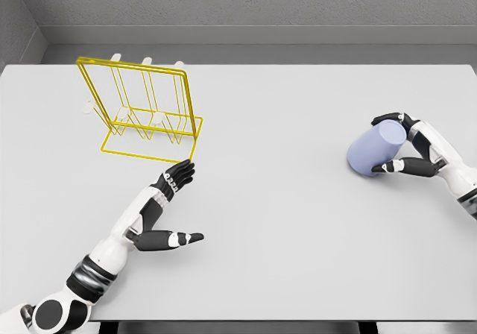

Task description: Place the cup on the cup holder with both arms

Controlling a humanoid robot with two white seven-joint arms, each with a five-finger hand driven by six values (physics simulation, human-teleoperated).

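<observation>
A pale blue cup (375, 149) stands upside down, leaning slightly, at the right of the white table (283, 222). My right hand (396, 144) is shut on it, fingers over the top and thumb on its near side. A yellow wire cup holder (145, 110) with white pegs stands at the back left. My left hand (175, 200) hovers open just in front of the holder's near right corner, fingers straight and thumb stretched to the right, holding nothing.
A grey wall runs behind the table's far edge. The table's front edge lies close below my left forearm.
</observation>
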